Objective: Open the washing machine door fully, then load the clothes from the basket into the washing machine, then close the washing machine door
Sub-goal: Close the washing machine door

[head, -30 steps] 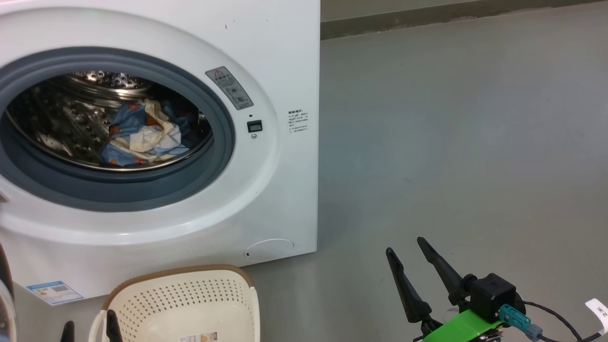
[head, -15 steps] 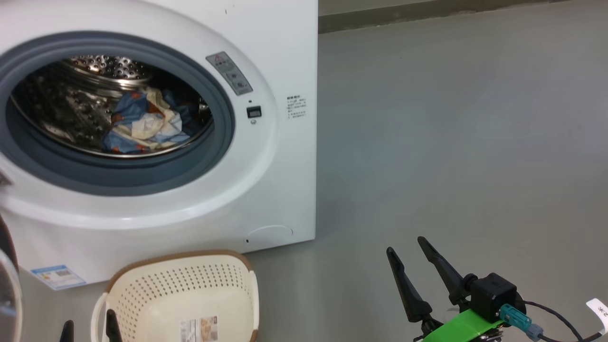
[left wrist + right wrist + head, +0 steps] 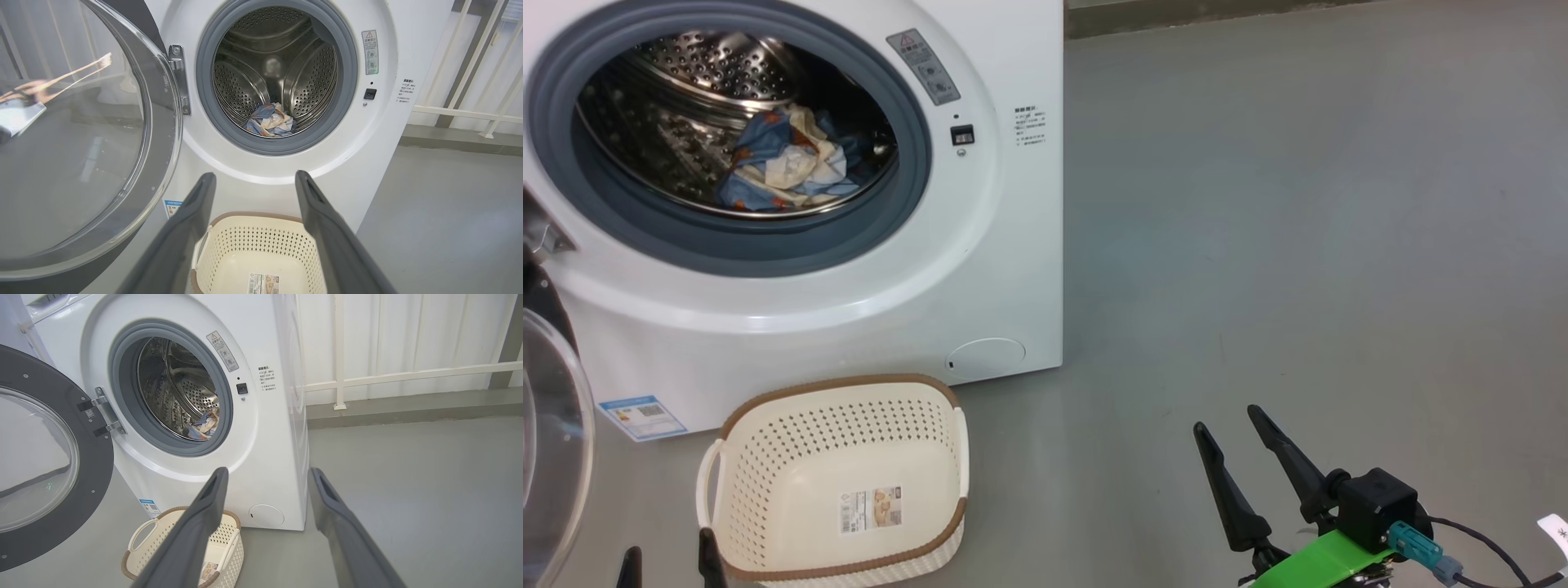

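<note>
The white washing machine (image 3: 996, 245) stands at the upper left with its door (image 3: 547, 465) swung open at the far left edge. Light blue and cream clothes (image 3: 784, 159) lie inside the steel drum. On the floor in front sits the cream basket (image 3: 833, 384), holding nothing but its label. My left gripper (image 3: 666, 563) pokes up at the bottom left, open, just beside the basket. My right gripper (image 3: 1225, 420) is open over bare floor to the right. The left wrist view has the left gripper (image 3: 254, 177) open above the basket (image 3: 253, 241), facing the clothes (image 3: 269, 122) and door (image 3: 81, 143).
Grey floor (image 3: 1298, 245) stretches to the right of the machine. A white railing (image 3: 408, 371) and wall stand behind it in the right wrist view, where the right gripper (image 3: 268, 471) is open before the machine (image 3: 269, 457), door (image 3: 41, 457) and basket (image 3: 231, 539).
I have backed away, so the machine and basket sit higher in the picture and the whole basket shows. Both grippers stay open and hold nothing.
</note>
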